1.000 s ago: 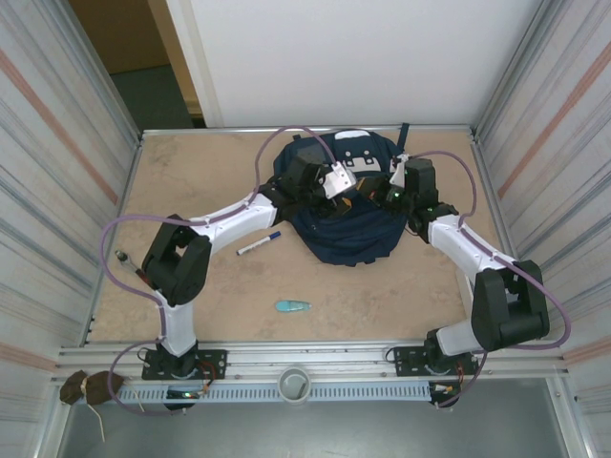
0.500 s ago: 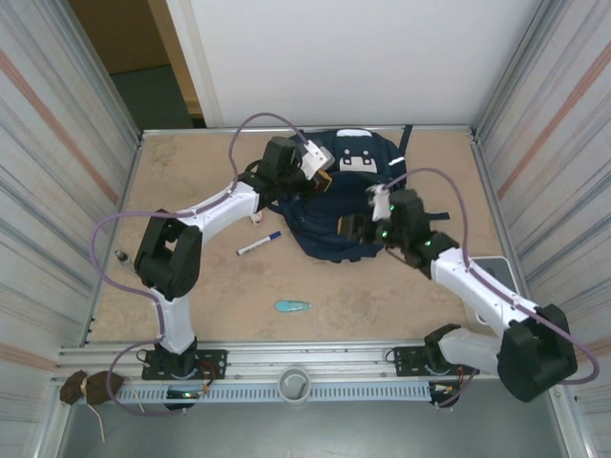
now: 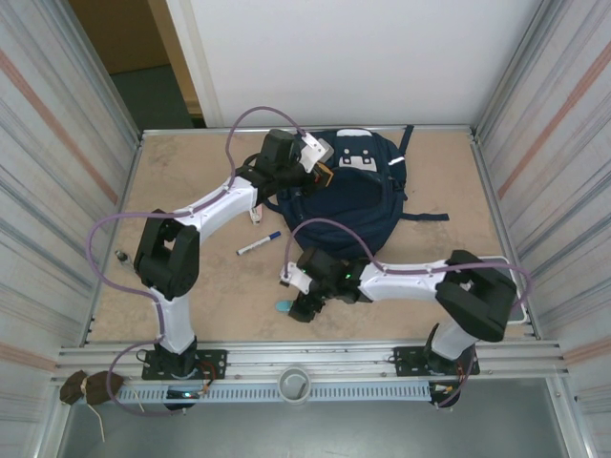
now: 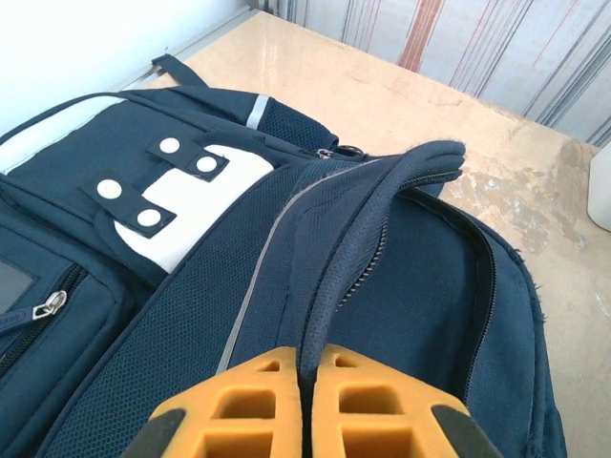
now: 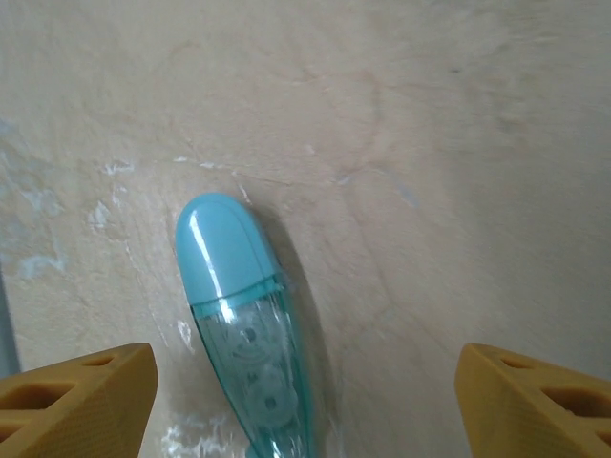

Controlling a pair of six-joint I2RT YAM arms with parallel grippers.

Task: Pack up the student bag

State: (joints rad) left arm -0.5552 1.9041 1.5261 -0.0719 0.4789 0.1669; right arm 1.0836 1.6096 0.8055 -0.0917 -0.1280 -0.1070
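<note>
Two yellow fingers (image 5: 76,396) of my right gripper (image 5: 305,396) stand wide apart just above the table (image 5: 458,143) near its front edge. A teal, clear-bodied dispenser (image 5: 243,334) lies between them, touching neither. Farther back a white pen (image 3: 259,244) rests on the bare board, just left of the student bag (image 3: 358,205). The bag lies flat at the far middle of the table, white patches up. On its left side my left gripper (image 4: 307,401) is pinched tight on the zippered rim of its opening.
</note>
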